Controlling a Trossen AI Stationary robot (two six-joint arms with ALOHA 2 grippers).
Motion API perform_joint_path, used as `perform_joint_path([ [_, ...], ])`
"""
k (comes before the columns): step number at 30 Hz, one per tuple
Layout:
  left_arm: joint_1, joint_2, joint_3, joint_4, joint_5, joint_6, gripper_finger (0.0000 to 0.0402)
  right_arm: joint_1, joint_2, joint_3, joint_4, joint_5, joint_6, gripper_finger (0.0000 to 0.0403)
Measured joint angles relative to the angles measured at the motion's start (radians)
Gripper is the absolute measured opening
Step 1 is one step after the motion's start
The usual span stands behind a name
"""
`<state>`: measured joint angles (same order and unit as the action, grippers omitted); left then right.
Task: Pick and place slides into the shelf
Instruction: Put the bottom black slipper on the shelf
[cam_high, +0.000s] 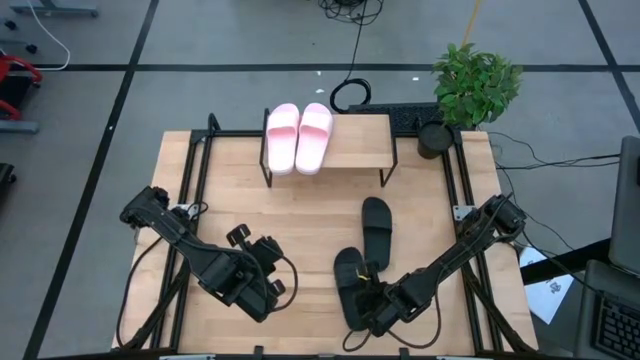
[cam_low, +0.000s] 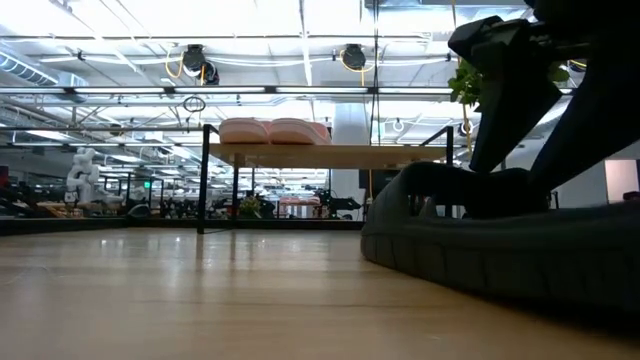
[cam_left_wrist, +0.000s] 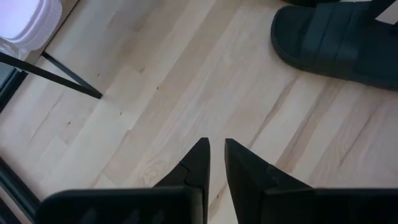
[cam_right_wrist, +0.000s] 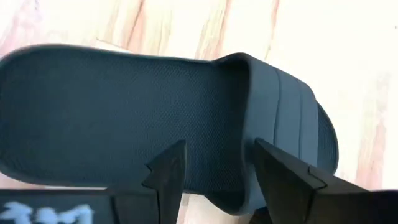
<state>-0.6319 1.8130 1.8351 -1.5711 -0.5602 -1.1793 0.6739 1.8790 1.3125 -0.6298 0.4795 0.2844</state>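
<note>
Left gripper (cam_high: 268, 288) idle over bare tabletop (cam_high: 300, 215) at the front left, fingers (cam_left_wrist: 198, 163) nearly closed, holding nothing. Pink slides (cam_high: 298, 136) already side by side on the left half of the shelf (cam_high: 355, 152), right half free. Farther right, two black slides on the table: one (cam_high: 377, 226) lying loose toward the shelf, the nearer black slide (cam_high: 351, 283) at the front edge. Right gripper (cam_high: 378, 306) poised directly over that nearer slide, fingers (cam_right_wrist: 169, 168) spread above the footbed beside the strap, not yet clamped. Long axis running front to back, toe toward the shelf; right arm clearly the closer.
</note>
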Motion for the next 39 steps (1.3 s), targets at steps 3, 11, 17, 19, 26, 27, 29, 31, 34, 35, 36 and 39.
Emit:
perform_joint_path([
  [3, 0.0, 0.0, 0.0, 0.0, 0.0, 0.0, 0.0047, 0.0, 0.0, 0.0, 0.0, 0.025, -0.009, 0.0178],
  [11, 0.0, 0.0, 0.0, 0.0, -0.028, 0.001, 0.0047, -0.001, -0.005, -0.002, -0.002, 0.051, -0.028, 0.0178],
  [17, 0.0, 0.0, 0.0, 0.0, -0.049, 0.002, 0.0047, -0.021, -0.005, -0.002, 0.001, 0.074, -0.035, 0.0177],
  [19, 0.0, 0.0, 0.0, 0.0, -0.053, 0.001, 0.0047, -0.034, -0.005, -0.002, -0.001, 0.071, -0.035, 0.0172],
  [26, 0.0, 0.0, 0.0, 0.0, -0.053, 0.0, 0.0047, -0.077, -0.005, -0.002, 0.001, 0.036, -0.035, 0.0103],
  [27, 0.0, 0.0, 0.0, 0.0, -0.053, 0.0, 0.0047, -0.082, -0.005, -0.002, 0.003, 0.016, -0.035, 0.0088],
  [29, 0.0, 0.0, 0.0, 0.0, -0.053, 0.0, 0.0047, -0.091, -0.005, -0.001, 0.006, -0.009, -0.035, 0.0052],
  [31, 0.0, 0.0, 0.0, 0.0, -0.053, 0.002, 0.0047, -0.091, -0.006, 0.0, 0.008, -0.008, -0.037, 0.0019],
  [34, 0.0, 0.0, 0.0, 0.0, -0.053, 0.003, 0.0047, -0.091, -0.006, 0.0, 0.008, -0.004, -0.036, 0.001],
  [35, 0.0, 0.0, 0.0, 0.0, -0.053, 0.003, 0.0047, -0.091, -0.006, 0.0, 0.008, -0.004, -0.032, 0.001],
  [36, 0.0, 0.0, 0.0, 0.0, -0.053, 0.003, 0.0047, -0.091, -0.006, 0.0, 0.008, -0.004, -0.031, 0.0009],
  [39, 0.0, 0.0, 0.0, 0.0, -0.053, 0.003, 0.0047, -0.091, -0.015, -0.001, 0.004, 0.001, -0.039, 0.0005],
])
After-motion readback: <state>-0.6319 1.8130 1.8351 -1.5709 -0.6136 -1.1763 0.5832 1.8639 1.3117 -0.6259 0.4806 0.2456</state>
